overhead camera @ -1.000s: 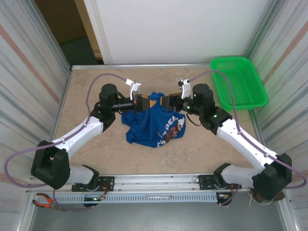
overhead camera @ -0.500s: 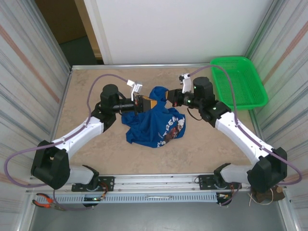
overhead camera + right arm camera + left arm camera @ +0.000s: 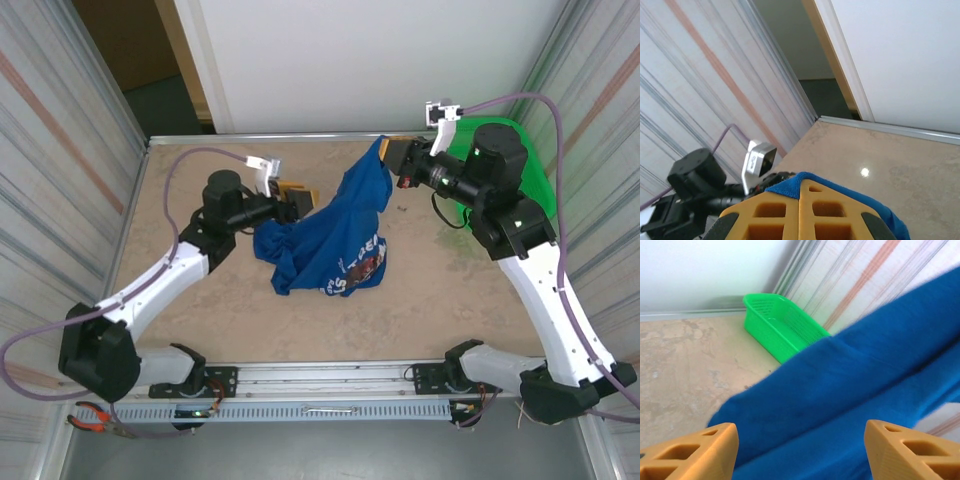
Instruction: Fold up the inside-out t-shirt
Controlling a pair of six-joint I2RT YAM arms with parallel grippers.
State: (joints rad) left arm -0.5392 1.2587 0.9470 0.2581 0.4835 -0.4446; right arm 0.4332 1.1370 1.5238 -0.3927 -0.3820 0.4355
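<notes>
Hanging from the right gripper (image 3: 390, 152) is the inside-out t-shirt (image 3: 335, 235).

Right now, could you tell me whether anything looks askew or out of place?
The t-shirt is crumpled in a heap, one edge hanging from the shut right gripper; the left gripper is open around a fold.

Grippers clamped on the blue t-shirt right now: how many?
1. The right gripper is shut on a fold of the t-shirt, raised at the far right near the green basket. The left gripper stands open at the shirt's left edge, not clamping it.
</notes>
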